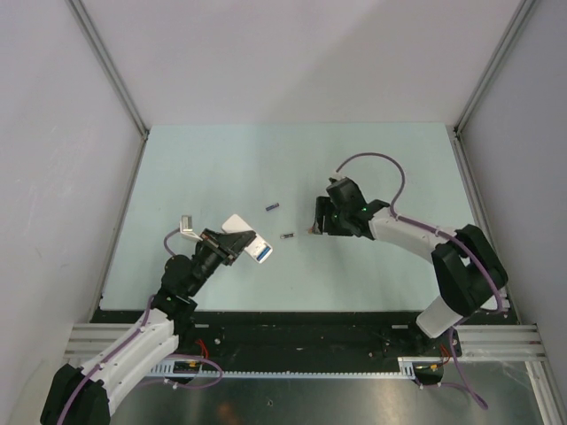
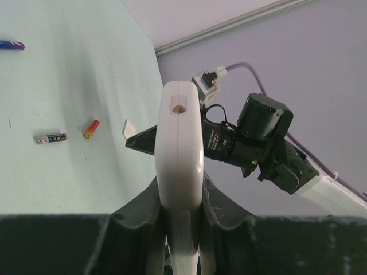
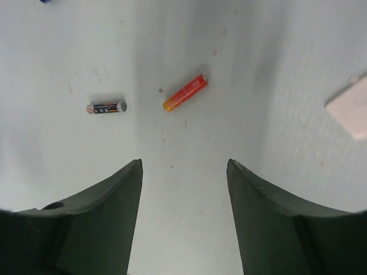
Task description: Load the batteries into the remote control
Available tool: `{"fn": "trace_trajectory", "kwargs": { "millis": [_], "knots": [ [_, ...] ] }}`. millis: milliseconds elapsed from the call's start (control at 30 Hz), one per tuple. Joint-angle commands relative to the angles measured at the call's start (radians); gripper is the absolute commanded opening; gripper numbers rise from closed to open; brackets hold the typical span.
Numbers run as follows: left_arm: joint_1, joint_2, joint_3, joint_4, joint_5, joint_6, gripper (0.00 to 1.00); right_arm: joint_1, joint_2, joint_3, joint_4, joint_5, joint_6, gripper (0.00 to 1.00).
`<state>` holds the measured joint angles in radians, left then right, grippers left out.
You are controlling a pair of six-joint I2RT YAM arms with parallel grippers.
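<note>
Right wrist view: the right gripper has its jaws apart with nothing between them. The red battery lies on the table just ahead of the gap, and the dark grey battery is near it to the left. The left gripper is clamped on the remote control, held flat above the table. We count three cells loose, including the purple battery farther out. The blue patch at the remote's end may be a seated cell, but we can't tell. We judge most of the loading is left.
</note>
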<state>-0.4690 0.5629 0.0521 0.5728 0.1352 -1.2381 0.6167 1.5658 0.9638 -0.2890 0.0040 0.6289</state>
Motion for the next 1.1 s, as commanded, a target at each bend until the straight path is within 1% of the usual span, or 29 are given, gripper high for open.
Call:
{"fn": "trace_trajectory", "kwargs": {
  "millis": [0,33,100,200,333,500,733,1067],
  "knots": [
    [-0.003,-0.003,0.022,0.032,0.004,0.032,0.0,0.034,0.086,0.084,-0.053,0.1,-0.343,0.73],
    [-0.003,-0.001,0.022,0.029,0.004,0.034,0.0,0.04,0.095,0.098,-0.047,0.106,-0.357,0.8],
    [-0.002,-0.001,0.022,0.027,0.004,0.037,0.0,0.048,0.112,0.111,-0.035,0.117,-0.391,0.85],
    [-0.002,0.008,0.028,0.024,0.014,0.046,0.0,0.054,0.167,0.168,-0.061,0.126,-0.454,0.86],
    [-0.002,0.011,0.041,0.016,0.017,0.066,0.0,0.069,0.186,0.199,-0.07,0.177,-0.514,0.85],
    [-0.002,0.037,0.055,0.013,0.021,0.078,0.0,0.054,0.211,0.225,-0.07,0.142,-0.558,0.81],
    [0.0,0.049,0.063,0.012,0.027,0.088,0.0,0.064,0.255,0.237,-0.068,0.117,-0.577,0.79],
    [0.001,0.071,0.071,0.012,0.032,0.091,0.0,0.068,0.293,0.257,-0.059,0.097,-0.584,0.8]
  ]
}}
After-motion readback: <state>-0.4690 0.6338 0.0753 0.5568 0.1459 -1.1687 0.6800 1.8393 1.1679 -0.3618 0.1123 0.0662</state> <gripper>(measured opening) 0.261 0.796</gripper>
